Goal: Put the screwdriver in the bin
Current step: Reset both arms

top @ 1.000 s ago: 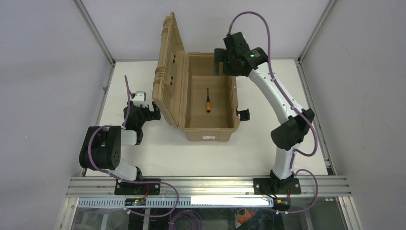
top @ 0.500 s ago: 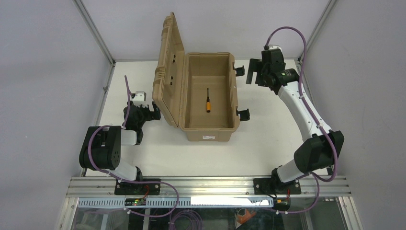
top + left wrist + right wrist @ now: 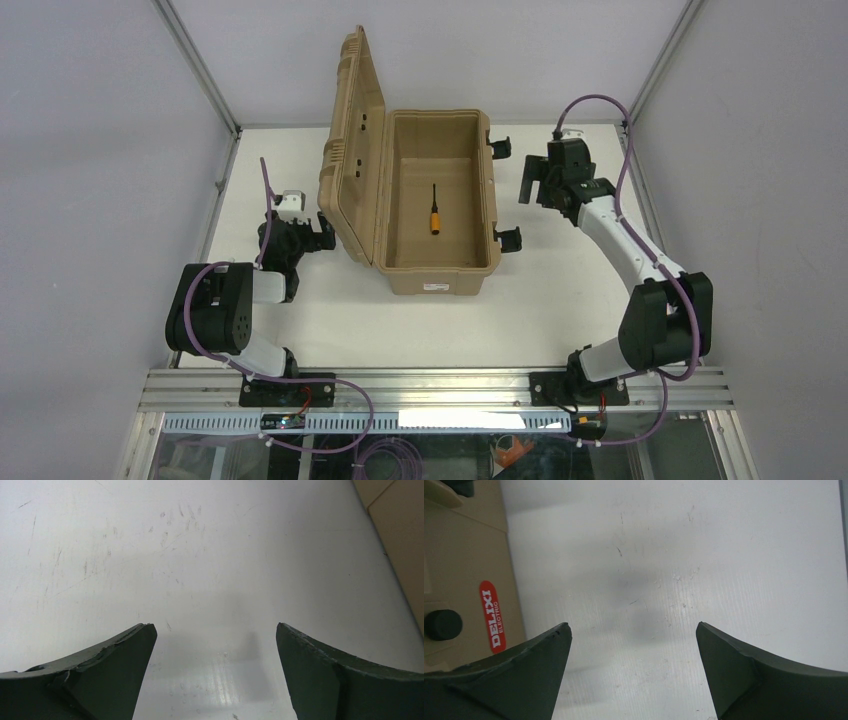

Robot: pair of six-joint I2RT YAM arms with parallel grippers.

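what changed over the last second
The right gripper swung from above the far right corner of the bin out over the table to its right, open and empty. The screwdriver lies unmoved in the bin; the left gripper stayed put.

In both wrist views the bottom edge cuts off the left claw (image 3: 212,627) and the right claw (image 3: 632,626), leaving only 2 finger ends each. The left wrist view crops the large tan hard-plastic bin (image 3: 400,525) to 1 corner. The right wrist view cuts it at the left edge, beside a red oval label (image 3: 490,616). From above, the tip of the small slim orange-handled screwdriver (image 3: 434,212) is too small to tell. The bin's small white label (image 3: 436,287) is unreadable.
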